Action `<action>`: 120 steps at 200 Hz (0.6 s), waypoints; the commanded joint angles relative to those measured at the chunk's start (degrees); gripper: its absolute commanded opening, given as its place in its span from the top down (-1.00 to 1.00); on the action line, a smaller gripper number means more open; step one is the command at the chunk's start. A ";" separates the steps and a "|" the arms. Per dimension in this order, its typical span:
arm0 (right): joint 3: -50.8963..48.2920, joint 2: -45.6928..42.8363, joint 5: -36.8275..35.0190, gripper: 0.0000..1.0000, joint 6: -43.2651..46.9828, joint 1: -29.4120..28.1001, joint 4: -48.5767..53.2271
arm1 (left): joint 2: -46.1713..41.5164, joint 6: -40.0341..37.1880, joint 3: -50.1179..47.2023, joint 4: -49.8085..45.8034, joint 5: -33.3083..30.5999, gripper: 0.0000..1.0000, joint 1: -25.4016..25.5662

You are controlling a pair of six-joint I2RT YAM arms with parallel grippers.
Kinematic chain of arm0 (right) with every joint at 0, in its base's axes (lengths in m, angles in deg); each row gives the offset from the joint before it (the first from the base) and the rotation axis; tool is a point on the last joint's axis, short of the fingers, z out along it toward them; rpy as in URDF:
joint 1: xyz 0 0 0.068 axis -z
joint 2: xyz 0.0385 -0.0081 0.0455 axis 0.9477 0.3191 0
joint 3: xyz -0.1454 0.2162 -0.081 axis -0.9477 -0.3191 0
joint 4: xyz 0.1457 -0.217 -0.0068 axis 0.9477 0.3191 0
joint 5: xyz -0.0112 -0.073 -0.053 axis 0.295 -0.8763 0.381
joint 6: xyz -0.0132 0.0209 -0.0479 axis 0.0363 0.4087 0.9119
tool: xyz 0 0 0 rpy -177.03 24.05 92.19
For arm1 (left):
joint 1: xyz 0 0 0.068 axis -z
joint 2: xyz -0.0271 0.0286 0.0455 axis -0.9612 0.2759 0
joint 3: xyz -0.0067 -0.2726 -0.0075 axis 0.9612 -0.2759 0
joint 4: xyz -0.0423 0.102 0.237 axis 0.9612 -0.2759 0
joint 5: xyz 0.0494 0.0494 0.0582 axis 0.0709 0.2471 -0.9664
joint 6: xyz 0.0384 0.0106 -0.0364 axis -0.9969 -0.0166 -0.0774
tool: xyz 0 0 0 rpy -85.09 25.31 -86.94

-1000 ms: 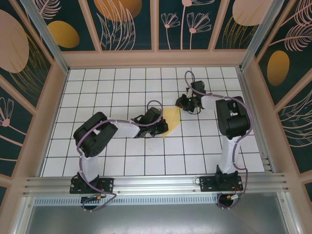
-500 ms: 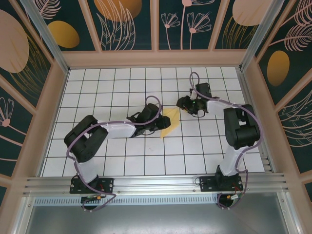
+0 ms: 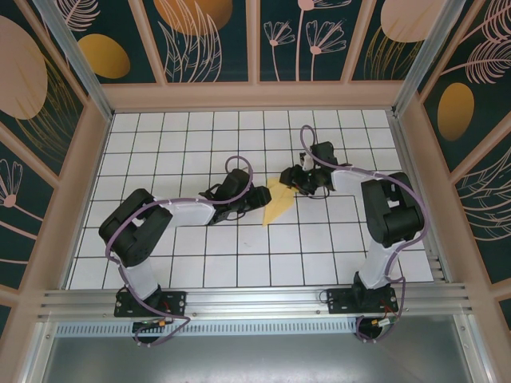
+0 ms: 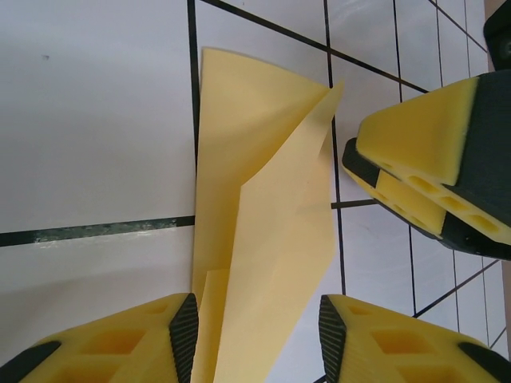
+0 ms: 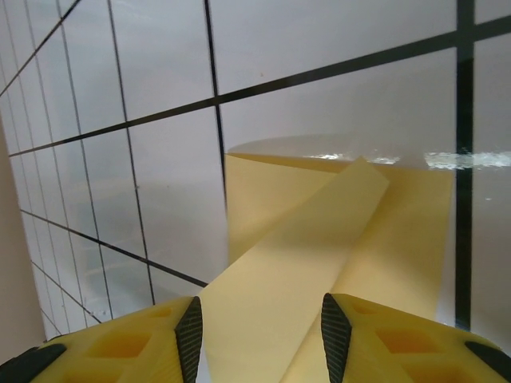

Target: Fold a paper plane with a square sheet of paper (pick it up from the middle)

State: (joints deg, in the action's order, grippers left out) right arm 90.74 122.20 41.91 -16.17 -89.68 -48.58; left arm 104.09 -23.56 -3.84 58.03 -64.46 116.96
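Observation:
The square sheet of paper [image 3: 278,201] lies on the white grid table, folded into a narrow yellow creased wedge shaped like a paper plane, its point toward the near side. My left gripper [image 3: 255,197] is at its left edge, open. In the left wrist view the paper [image 4: 263,231] runs between the spread pads of the left gripper [image 4: 255,335] with a gap on the right. My right gripper [image 3: 291,179] is open at the wedge's far end. A raised flap of paper [image 5: 319,255] passes between the pads of the right gripper [image 5: 259,335], unclamped.
The right gripper's yellow fingers [image 4: 431,175] hover close to the paper's far right corner in the left wrist view. The table [image 3: 192,136] is bounded by tan walls [image 3: 255,96] on three sides and a metal rail [image 3: 255,299] at the near edge.
Both grippers went from shut to open, letting go of the paper. The right gripper slid left onto the wedge's far end. The left arm drew back left and up from the paper.

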 commanded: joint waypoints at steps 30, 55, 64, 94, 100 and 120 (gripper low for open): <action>0.56 2.76 -0.43 0.08 -0.95 -0.81 0.28 | -0.17 0.96 -0.93 0.08 -1.13 0.01 -1.05; 1.16 3.97 2.17 0.12 -0.75 -1.24 -0.31 | -0.62 1.15 -1.50 0.25 -1.21 -0.04 -1.42; 1.26 4.26 2.81 0.14 -0.66 -1.39 -0.49 | -0.89 1.25 -1.84 0.35 -1.33 -0.06 -1.60; 1.01 4.51 5.54 0.21 -0.57 -1.72 -2.23 | -2.24 1.58 -3.28 1.20 -0.90 -0.12 -2.41; 0.89 4.61 6.36 0.22 -0.44 -1.83 -2.74 | -2.54 1.67 -3.72 1.49 -0.57 -0.14 -2.61; 0.74 5.18 8.71 0.28 -0.05 -2.16 -3.70 | -3.85 2.28 -5.88 3.44 0.25 -0.26 -3.61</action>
State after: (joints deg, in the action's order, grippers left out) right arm 90.96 125.89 46.08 -16.69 -91.08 -49.98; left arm 103.15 -22.53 -7.31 58.44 -64.99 114.54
